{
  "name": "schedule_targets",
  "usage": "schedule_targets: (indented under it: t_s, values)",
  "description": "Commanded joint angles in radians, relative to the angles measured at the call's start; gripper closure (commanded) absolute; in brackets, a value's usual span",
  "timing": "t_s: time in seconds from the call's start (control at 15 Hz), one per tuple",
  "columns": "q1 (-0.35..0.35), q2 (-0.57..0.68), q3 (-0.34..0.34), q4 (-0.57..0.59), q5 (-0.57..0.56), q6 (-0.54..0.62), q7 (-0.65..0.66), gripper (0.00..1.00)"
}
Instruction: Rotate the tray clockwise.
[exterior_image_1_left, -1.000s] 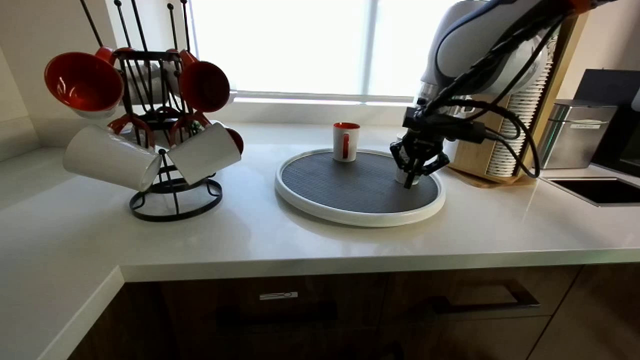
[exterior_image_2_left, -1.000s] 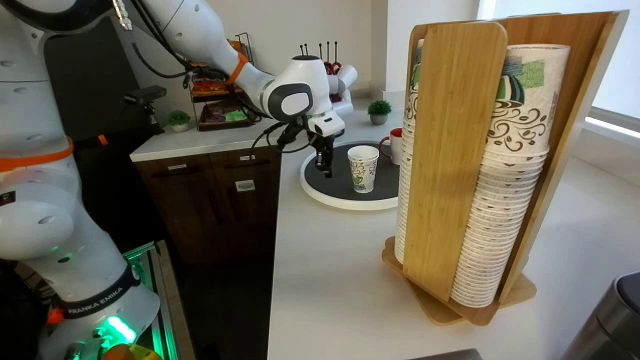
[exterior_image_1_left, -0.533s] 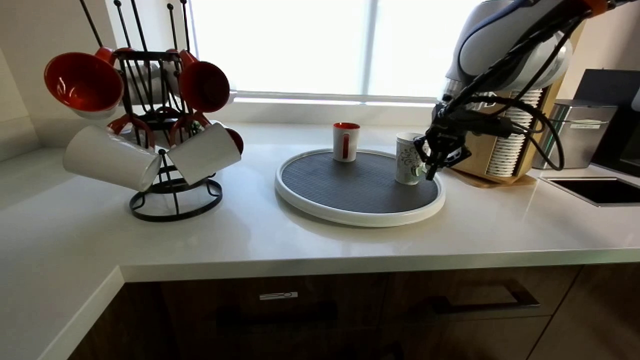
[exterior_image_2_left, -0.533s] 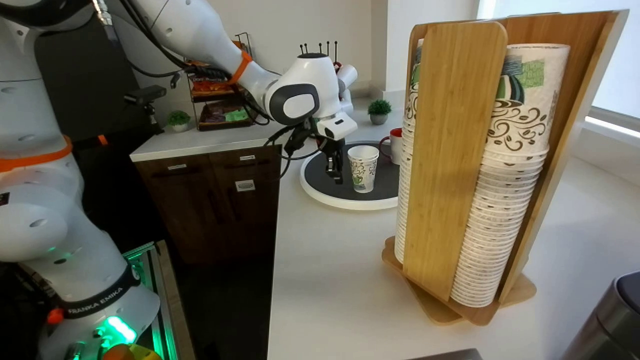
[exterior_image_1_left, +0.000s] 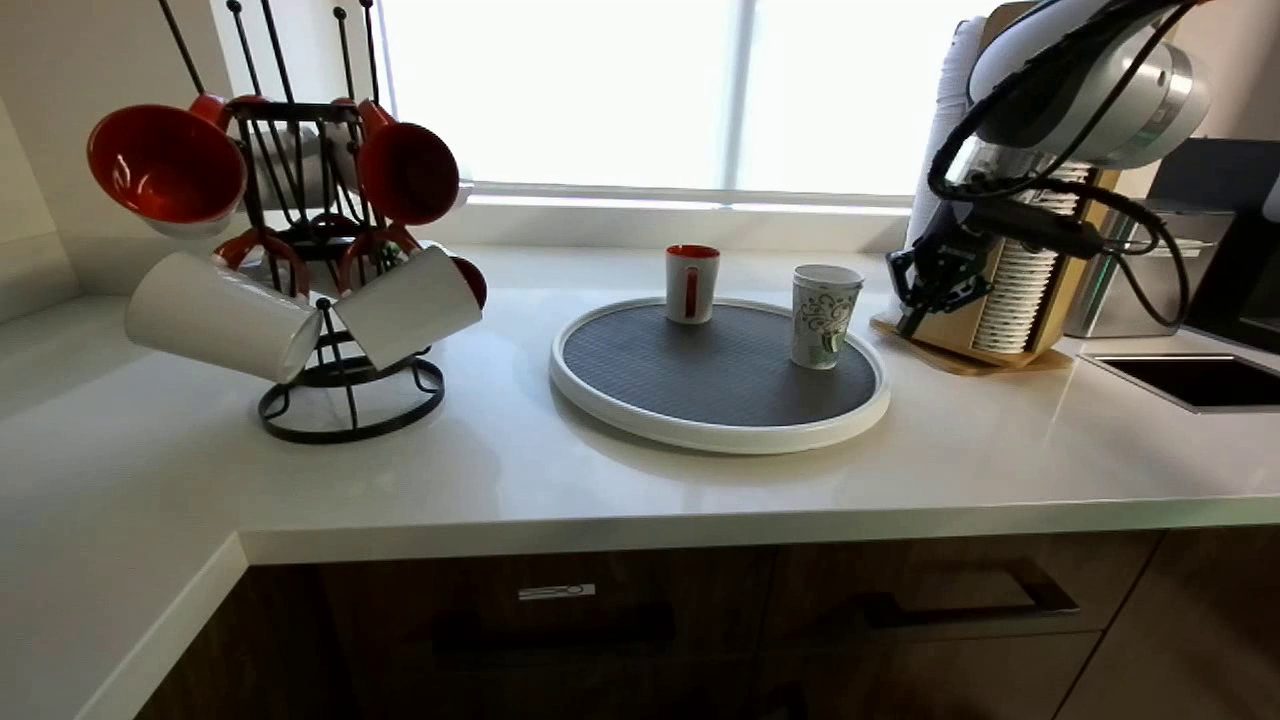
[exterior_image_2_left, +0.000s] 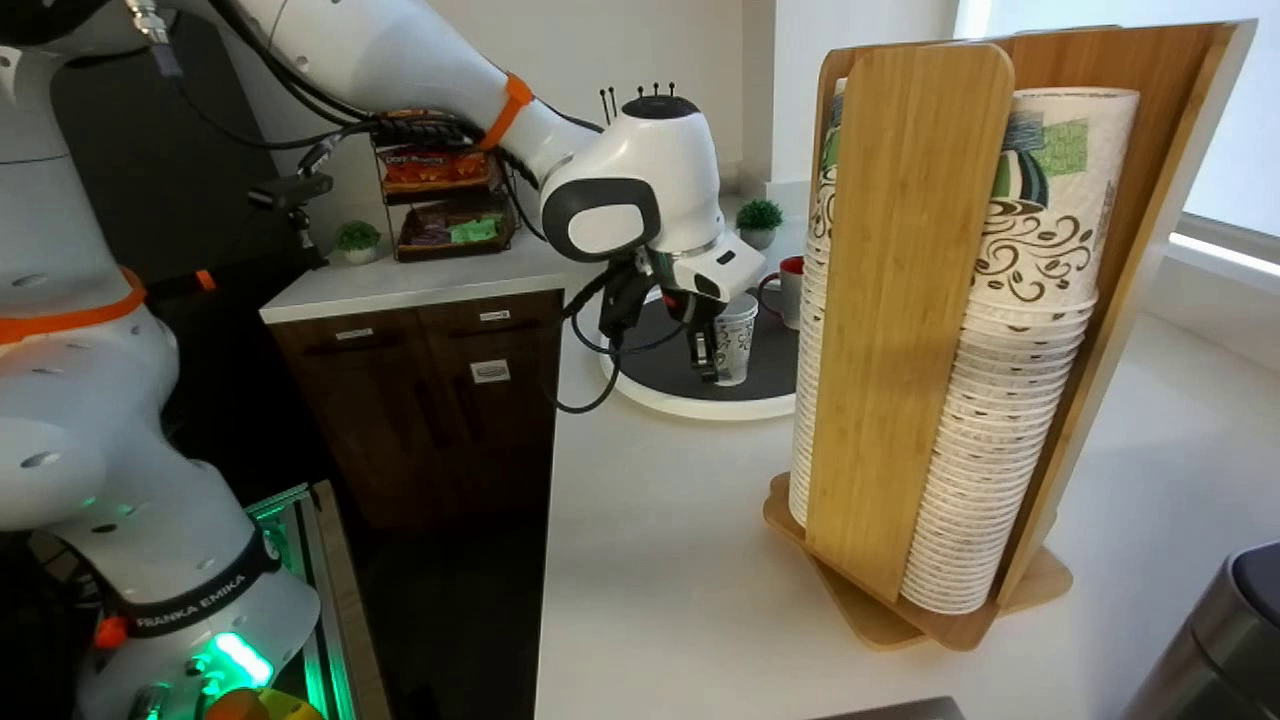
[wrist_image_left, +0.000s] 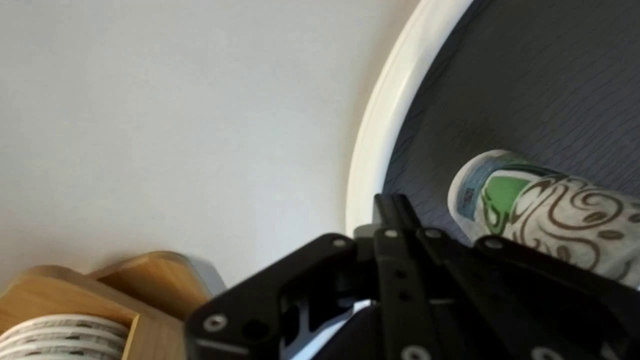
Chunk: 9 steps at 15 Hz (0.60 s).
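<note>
The tray (exterior_image_1_left: 700, 385) is a large round disc with a dark grey top and a white rim (exterior_image_2_left: 700, 408). It lies flat on the counter. A patterned paper cup (exterior_image_1_left: 825, 318) and a white mug with red inside (exterior_image_1_left: 692, 285) stand upright on it. My gripper (exterior_image_1_left: 908, 325) is shut and empty, beside the tray's edge on the cup's side. In an exterior view the gripper (exterior_image_2_left: 710, 372) partly hides the cup (exterior_image_2_left: 737, 345). In the wrist view its fingertips (wrist_image_left: 392, 200) overlap the inner edge of the rim (wrist_image_left: 372, 150); I cannot tell whether they touch.
A wooden cup holder (exterior_image_1_left: 960, 335) with stacked paper cups stands just beyond the gripper; it also shows in the wrist view (wrist_image_left: 160, 285). A black wire rack (exterior_image_1_left: 340, 380) with mugs stands on the tray's other side. Cables (exterior_image_1_left: 1140, 220) hang from the wrist.
My gripper has moved away from in front of the cup, outward past the tray's edge toward the wooden cup holder. The tray, cup and mug have not visibly moved.
</note>
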Motion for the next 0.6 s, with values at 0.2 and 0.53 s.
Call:
schedule_targets:
  t_s: [0.2, 0.53]
  values:
    - [-0.012, 0.020, -0.001, 0.026, 0.021, -0.002, -0.066, 0.99]
    - [0.016, 0.071, -0.004, 0.046, -0.066, 0.145, -0.018, 1.00]
